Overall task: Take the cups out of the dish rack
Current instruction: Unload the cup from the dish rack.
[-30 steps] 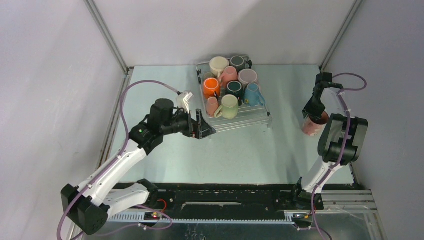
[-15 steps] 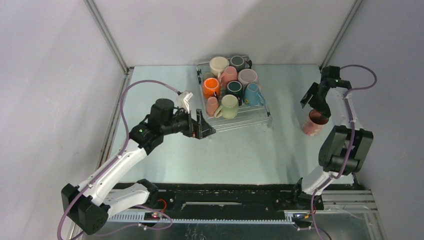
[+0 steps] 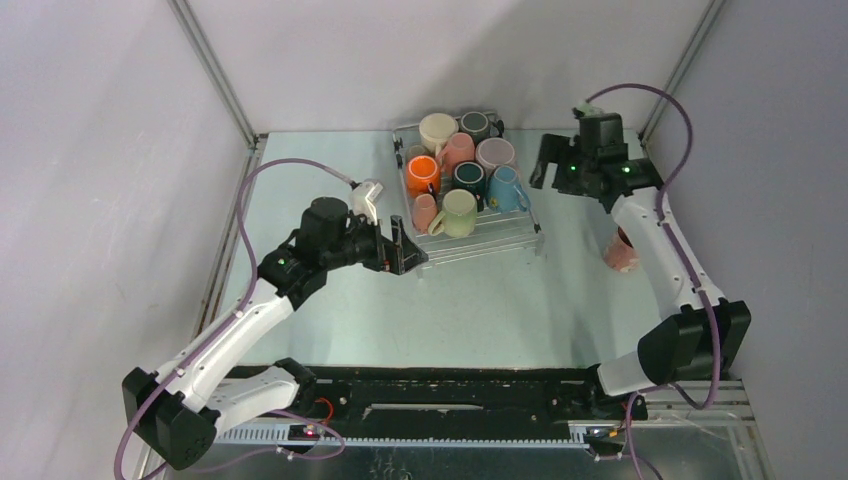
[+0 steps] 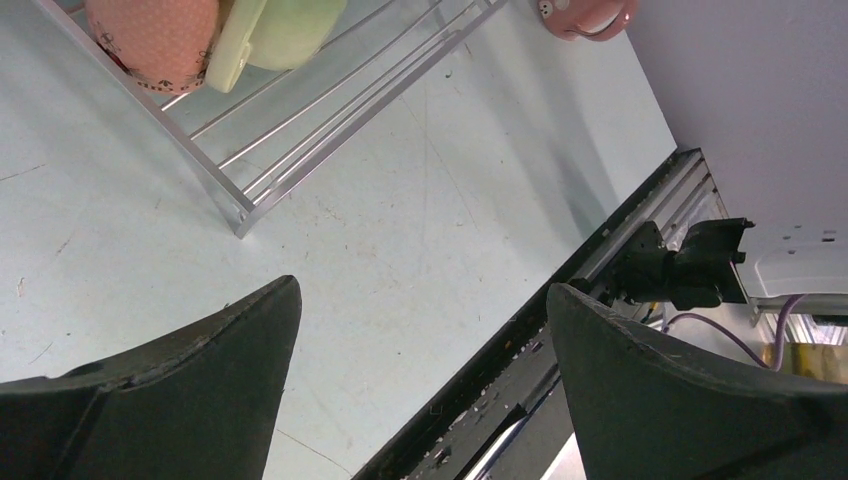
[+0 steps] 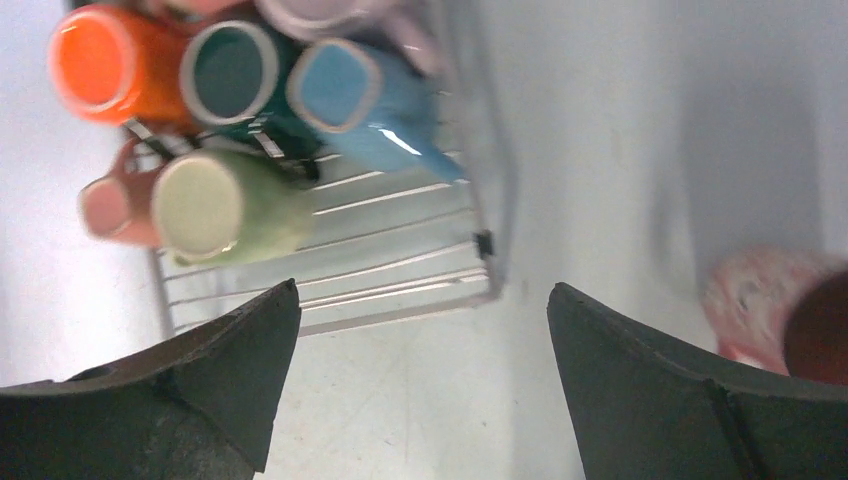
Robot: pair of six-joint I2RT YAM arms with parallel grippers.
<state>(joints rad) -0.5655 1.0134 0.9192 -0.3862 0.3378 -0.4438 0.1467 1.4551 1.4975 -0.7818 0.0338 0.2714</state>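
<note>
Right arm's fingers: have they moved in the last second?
Yes. The right fingers came away from the pink cup and swung toward the back and leftward, nearer the dish rack. They are now open and empty.

You can read no text, label, brand or number in any view. The cups (image 3: 468, 178) and the dish rack (image 3: 500, 235) under them show no legible marking.

dish rack (image 3: 490, 236): silvery wire ribs — shiny, looks like metal
blue cup (image 5: 385, 120): glazed, glossy, with a bright highlight
pale green cup (image 5: 230, 208): smooth, softer sheen
table (image 4: 400, 260): pale, matt — fine scratches and dark specks
left fingers (image 4: 170, 400): black, matt, slightly grainy
</note>
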